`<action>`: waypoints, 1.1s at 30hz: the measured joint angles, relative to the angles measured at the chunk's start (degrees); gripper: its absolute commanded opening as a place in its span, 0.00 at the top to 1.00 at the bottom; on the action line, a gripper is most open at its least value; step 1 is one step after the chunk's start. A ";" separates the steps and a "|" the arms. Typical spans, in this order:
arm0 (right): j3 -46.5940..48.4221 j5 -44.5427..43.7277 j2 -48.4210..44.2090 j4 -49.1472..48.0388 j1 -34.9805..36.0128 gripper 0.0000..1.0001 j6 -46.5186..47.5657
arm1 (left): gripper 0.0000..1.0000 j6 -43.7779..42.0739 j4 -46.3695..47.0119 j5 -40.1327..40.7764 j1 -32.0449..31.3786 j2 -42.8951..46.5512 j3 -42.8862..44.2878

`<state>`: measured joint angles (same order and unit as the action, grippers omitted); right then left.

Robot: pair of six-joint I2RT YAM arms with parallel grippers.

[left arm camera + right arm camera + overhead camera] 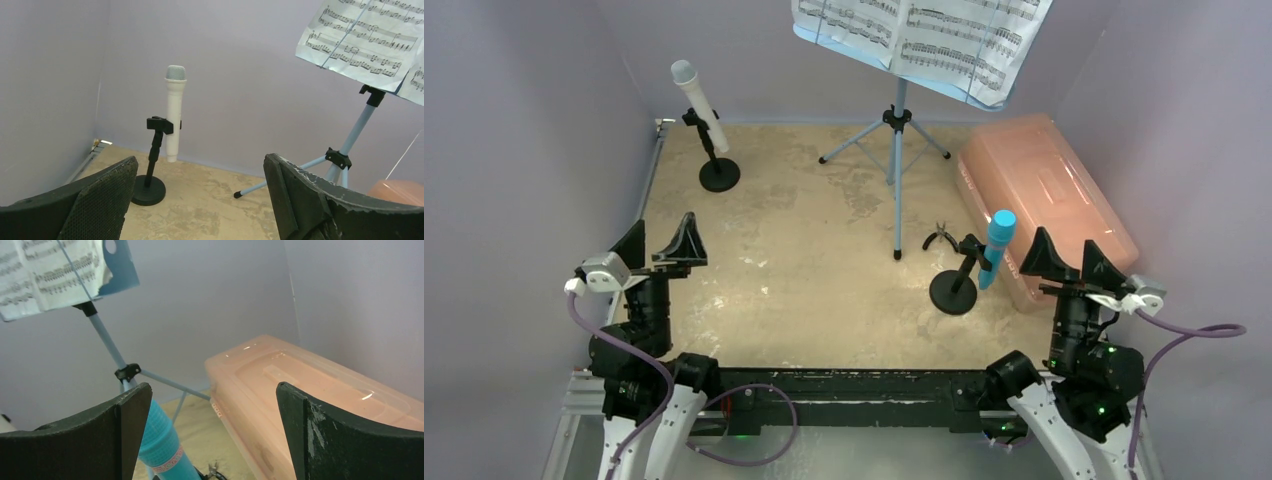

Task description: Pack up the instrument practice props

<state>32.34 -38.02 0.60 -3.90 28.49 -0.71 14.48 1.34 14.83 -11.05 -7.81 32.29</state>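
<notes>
The light-blue music rack (896, 118) stands on tripod legs at the far middle of the table (804, 290), with sheet-music pages (924, 35) on it. The white microphone (699, 100) leans in a black round-based holder (719, 175) at far left. The blue microphone (997, 248) sits in a second holder (954, 292) just beside the pink translucent box (1044, 190). Both arms crouch folded at the near edge, the left gripper (661, 243) and right gripper (1072, 262) spread wide and empty. Small pliers (940, 237) lie near the blue microphone.
</notes>
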 measured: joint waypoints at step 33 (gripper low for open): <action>23.43 16.98 22.97 29.73 0.07 0.02 -24.85 | 0.01 5.51 -8.37 0.57 -1.46 6.75 0.26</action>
<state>55.77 -21.04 23.57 25.82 28.56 -25.56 19.99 -7.03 15.40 -12.51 -1.06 32.56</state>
